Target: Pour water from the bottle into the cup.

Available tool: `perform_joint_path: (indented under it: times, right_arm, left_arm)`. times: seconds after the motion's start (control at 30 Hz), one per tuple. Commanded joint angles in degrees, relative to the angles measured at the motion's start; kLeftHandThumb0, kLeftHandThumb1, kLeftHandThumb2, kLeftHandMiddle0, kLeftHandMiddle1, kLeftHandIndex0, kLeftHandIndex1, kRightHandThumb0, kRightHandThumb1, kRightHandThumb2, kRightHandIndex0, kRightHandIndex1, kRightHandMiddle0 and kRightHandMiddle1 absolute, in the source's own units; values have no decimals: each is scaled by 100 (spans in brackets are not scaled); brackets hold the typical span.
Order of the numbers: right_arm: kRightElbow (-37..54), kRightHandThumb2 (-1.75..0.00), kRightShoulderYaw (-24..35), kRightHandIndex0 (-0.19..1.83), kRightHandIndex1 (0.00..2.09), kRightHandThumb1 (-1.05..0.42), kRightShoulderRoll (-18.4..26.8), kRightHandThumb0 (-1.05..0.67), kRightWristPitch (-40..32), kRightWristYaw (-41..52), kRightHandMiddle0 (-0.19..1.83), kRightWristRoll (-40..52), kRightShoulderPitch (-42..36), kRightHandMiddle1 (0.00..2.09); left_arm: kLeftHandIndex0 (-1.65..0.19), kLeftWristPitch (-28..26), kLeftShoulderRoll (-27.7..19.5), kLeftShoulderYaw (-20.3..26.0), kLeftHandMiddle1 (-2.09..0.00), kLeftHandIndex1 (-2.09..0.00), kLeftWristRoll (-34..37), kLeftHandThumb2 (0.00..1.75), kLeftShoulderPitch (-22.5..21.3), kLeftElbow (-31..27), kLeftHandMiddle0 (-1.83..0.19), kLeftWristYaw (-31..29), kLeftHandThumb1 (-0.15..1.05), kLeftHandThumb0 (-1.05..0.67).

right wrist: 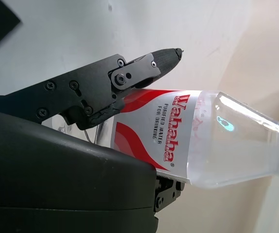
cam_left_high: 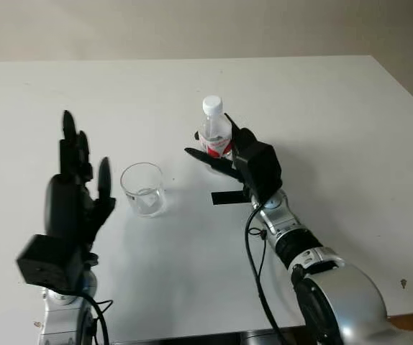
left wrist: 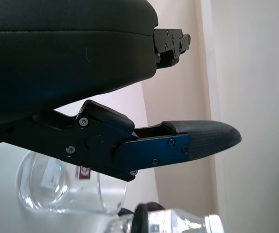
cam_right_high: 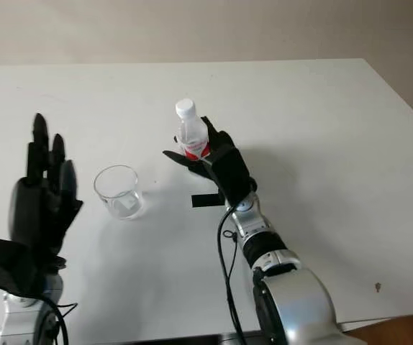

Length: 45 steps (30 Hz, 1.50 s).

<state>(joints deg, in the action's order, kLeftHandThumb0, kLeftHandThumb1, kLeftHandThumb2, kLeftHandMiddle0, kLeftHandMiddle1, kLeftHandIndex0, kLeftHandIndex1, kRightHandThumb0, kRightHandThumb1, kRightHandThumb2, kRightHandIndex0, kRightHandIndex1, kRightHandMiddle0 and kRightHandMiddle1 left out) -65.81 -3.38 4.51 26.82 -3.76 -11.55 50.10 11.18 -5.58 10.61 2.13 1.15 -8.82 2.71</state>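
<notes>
1. White table (cam_left_high: 336,129) runs from the near edge up to a pale wall at twelve o'clock, and it carries everything seen.
2. Near the middle of the table stands a clear plastic bottle (cam_left_high: 214,134), upright, with a white cap (cam_left_high: 212,106) and a red-and-white label that reads "Wahaha" in the right wrist view.
3. The right hand (cam_left_high: 228,154) comes in from five o'clock and is closed around the bottle at label height, one finger (right wrist: 130,73) lying across the label and the black shell pressed against the bottle's other side.
4. A clear glass cup (cam_left_high: 143,189) stands upright at about eight o'clock from the bottle, near it but not touching; a little water may sit at its bottom, though I cannot say for sure.
5. The left hand (cam_left_high: 73,198) is raised at nine o'clock from the cup, released and grasping nothing, apart from the cup.
6. A short black strip (cam_left_high: 228,197) lies flat on the table at six o'clock from the bottle, beside the right wrist.
</notes>
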Motion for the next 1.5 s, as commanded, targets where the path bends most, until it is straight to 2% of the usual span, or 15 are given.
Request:
perform_joint_path:
  times: [0.0, 0.2, 0.33, 0.53, 0.77, 0.97, 1.47]
  right_arm:
    - [60, -18, -53, 100, 209, -105, 109, -17, 102, -33, 79, -82, 332, 209]
    - [-38, -14, -547, 95, 209, -105, 418, -13, 150, -474, 82, -819, 748, 209]
    - [-91, -12, -883, 92, 209, -105, 584, -12, 257, -721, 77, -1271, 996, 209]
    - [-140, -11, -1506, 98, 209, -104, 750, -15, 282, -1400, 72, -2081, 1255, 209]
    - [-173, -9, -1996, 99, 209, -103, 840, -16, 277, -1954, 65, -2658, 1444, 209]
    - [-165, -6, -2448, 92, 209, -102, 907, -16, 235, -2371, 56, -3171, 1624, 209]
    - [-207, -6, -3439, 90, 209, -103, 957, -22, -79, -3301, 54, -4273, 1946, 209]
  left_arm:
    - [8, -69, -51, 31, -7, 0, 28, 58, -76, -91, 4, -34, 105, -82]
    - [7, -126, -89, 17, -7, 0, 36, 60, -41, -124, 4, -131, 105, -85]
    - [5, -158, -48, 14, -8, -1, -18, 60, -100, -119, 2, -55, 105, -84]
    - [5, -96, 124, -103, -7, 0, -26, 61, -191, -45, 3, 34, 105, -85]
    - [8, -194, 208, -166, -6, 0, 67, 65, -251, -59, 5, -21, 105, -85]
    - [8, -235, 235, -200, -6, 0, -70, 67, -248, -53, 5, 83, 105, -78]
    - [10, -220, 333, -263, -5, 0, -133, 69, -187, -95, 6, 144, 105, -74]
